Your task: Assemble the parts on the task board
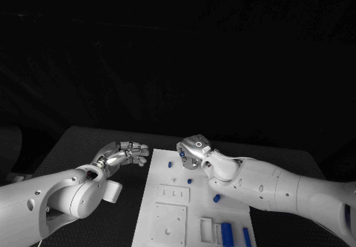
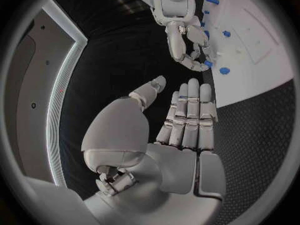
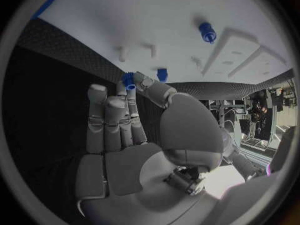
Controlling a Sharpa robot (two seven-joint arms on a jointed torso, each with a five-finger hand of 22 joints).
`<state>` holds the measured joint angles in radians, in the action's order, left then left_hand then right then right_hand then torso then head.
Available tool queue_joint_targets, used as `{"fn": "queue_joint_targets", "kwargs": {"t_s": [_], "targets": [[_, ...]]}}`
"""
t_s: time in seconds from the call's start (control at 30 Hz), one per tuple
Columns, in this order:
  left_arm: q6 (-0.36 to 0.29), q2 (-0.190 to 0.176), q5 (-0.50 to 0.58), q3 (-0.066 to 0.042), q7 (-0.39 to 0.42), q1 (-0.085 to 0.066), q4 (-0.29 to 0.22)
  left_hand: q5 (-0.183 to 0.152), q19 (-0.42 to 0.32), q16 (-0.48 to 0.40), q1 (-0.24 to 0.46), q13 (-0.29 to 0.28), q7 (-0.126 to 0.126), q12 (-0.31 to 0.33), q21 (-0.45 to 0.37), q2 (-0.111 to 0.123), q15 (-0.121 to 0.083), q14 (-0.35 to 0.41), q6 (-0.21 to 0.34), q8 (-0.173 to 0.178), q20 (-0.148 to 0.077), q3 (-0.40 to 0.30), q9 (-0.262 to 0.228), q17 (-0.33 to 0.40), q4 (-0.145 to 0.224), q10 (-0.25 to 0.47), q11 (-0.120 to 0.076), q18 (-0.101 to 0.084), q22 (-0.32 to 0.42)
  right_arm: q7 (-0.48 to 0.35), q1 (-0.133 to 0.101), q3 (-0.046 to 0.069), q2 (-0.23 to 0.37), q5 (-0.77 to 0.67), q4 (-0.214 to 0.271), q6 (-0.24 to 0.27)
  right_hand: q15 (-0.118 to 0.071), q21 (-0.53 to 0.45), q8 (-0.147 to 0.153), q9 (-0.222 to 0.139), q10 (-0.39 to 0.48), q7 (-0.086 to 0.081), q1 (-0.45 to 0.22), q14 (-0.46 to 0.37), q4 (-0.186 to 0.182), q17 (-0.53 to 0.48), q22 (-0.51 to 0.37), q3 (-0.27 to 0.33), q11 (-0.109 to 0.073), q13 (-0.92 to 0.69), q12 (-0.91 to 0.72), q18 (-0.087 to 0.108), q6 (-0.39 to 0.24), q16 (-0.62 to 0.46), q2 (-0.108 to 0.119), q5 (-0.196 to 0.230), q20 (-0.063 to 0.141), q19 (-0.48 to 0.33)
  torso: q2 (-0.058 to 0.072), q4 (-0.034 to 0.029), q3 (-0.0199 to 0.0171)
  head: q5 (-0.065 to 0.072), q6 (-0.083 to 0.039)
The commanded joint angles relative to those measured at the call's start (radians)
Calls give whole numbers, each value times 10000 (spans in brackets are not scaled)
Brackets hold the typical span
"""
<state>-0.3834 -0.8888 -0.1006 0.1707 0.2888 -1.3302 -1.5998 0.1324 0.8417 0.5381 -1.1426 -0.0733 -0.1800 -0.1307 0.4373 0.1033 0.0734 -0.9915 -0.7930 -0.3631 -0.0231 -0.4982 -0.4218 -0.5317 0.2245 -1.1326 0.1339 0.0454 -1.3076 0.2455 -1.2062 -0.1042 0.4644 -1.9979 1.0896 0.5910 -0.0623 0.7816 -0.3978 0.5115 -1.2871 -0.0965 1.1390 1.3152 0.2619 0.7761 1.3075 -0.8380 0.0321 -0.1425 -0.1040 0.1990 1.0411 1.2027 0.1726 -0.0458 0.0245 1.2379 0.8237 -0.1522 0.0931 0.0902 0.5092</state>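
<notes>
The task board lay on the black table, running from the near edge toward the far edge between the two arms. Both hands were at the board's far end.

Left hand: just off the board's far left corner, over the bare table. In the head view its fingers curled inward toward the board; in the left wrist view the fingers were extended side by side, close together, thumb set apart from them, with nothing between. It held nothing and touched no part that I could see. The fingertips looked close to the board's edge; contact could not be judged.

Right hand: over the far end of the board, knuckles up, fingers pointing down. In the right wrist view a small blue part sat at the fingertips, between the thumb tip and the neighbouring finger, apparently pinched there; the remaining fingers stood nearly straight beside it. The left wrist view also showed blue at those fingertips.

Other blue parts on the board: one near the far left edge, one just beyond the hand toward the middle, one beside the right forearm at the right edge, and two longer pieces lying flat at the near right corner. Raised white blocks occupied the board's middle.
</notes>
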Motion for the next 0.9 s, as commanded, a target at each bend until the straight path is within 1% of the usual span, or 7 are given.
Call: {"fn": "queue_joint_targets", "kwargs": {"t_s": [0.03,0.1,0.2,0.33,0.43,0.77,0.9], "targets": [[102,-2,-50,-9,67,-16,-18,-59,-79,-38,99,17,-51,55,65,-24,21,-78,-13,52,-18,-13,5,-14,30,-1,69,191,-215,91,-36,98,96,-69,124,304,-60,26,-63,19,-556,-15,72,-3,-10,-11,198,-49,122,-63,-33,628,47,53,-26,-28,20,71,7,12,5,-9,-15],[102,-14,-50,-9,66,-16,-26,-59,-80,-38,99,17,-51,55,65,-24,21,-78,-12,53,-18,-14,5,-14,31,-1,69,191,-215,69,-53,146,169,-49,209,260,-60,27,-62,19,-557,-15,74,-3,-11,-11,198,-51,121,-63,-33,628,48,54,-24,-28,21,72,10,16,5,-11,-21],[100,-37,-50,-9,62,-18,-44,-59,-81,-41,97,17,-51,58,66,-21,21,-78,-12,54,-18,-17,4,-17,35,0,69,192,-215,41,-92,163,278,14,296,190,-62,32,-60,24,-564,-14,80,-4,-23,-12,197,-64,120,-67,-28,628,53,59,-6,-28,23,75,18,30,-1,-29,-18],[104,-44,-54,-9,62,-22,-51,-60,-82,-44,97,18,-51,60,68,-19,22,-78,-12,56,-18,-20,4,-21,38,0,69,192,-215,27,-94,164,398,86,366,156,-63,38,-57,29,-570,-13,81,-5,-40,-14,196,-75,119,-71,-23,628,58,65,12,-28,25,78,24,32,1,-29,-26],[101,-64,-54,-9,57,-23,-58,-59,-82,-45,97,18,-51,61,69,-21,22,-79,-13,56,-18,-22,3,-23,39,0,69,192,-215,14,-93,162,479,131,412,38,-68,46,-37,45,-589,-10,116,-13,-125,-21,185,-201,114,-86,4,628,70,85,106,-28,33,79,26,32,-3,-33,3],[124,-75,-54,-9,57,-24,-69,-60,-84,-53,96,17,-52,66,73,-17,22,-80,-13,59,-17,-29,1,-32,47,-1,68,193,-215,85,-54,154,644,157,639,-205,-69,56,-22,59,-601,-9,122,-18,-185,-27,183,-266,113,-97,23,628,75,100,147,-28,36,81,35,38,1,-17,26],[124,-75,-59,-9,59,-24,-46,-60,-85,-56,95,17,-51,68,74,-18,22,-81,-15,60,-17,-33,0,-36,50,-1,68,193,-215,26,1,140,616,231,596,-320,-69,57,-21,60,-603,-9,121,-19,-191,-28,183,-271,113,-98,26,628,76,101,150,-28,36,81,35,13,10,0,28]]}}
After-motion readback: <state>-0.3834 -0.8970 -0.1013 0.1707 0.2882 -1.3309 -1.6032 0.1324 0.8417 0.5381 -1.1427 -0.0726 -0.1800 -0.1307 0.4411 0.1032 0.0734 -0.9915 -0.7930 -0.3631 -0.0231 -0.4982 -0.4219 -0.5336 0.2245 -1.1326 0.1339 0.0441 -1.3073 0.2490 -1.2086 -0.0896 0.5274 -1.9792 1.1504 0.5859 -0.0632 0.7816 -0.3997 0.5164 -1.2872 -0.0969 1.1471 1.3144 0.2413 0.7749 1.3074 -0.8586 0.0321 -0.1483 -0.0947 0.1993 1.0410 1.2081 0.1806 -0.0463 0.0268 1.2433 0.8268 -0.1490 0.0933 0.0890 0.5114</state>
